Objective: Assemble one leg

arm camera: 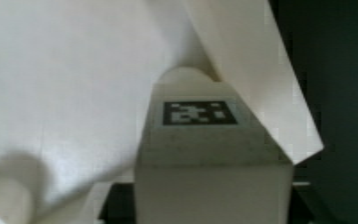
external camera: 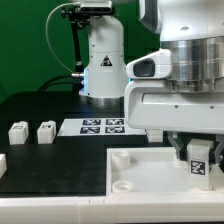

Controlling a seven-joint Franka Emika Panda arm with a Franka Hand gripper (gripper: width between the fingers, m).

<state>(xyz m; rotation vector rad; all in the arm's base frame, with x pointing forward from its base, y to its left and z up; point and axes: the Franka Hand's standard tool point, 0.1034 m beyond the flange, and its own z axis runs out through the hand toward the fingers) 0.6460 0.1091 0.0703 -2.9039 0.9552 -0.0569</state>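
Gripping a blocky white leg [external camera: 198,159], the claw [external camera: 197,150], above smooth panel [external camera: 140,170].

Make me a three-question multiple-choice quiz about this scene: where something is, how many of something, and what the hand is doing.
1. Where is the marker board?
A. On the table behind the panel
B. Held in the hand
C. On top of the panel

2. How many loose legs sit at the exterior view's left?
A. None
B. Three
C. Five

3. What is the hand doing?
A. Hanging open and empty
B. Gripping a leg over the panel
C. Pressing the marker board

Answers: A, it lies flat beyond the panel; B, three small white blocks stand there; B, a marked block sits between its fingers.
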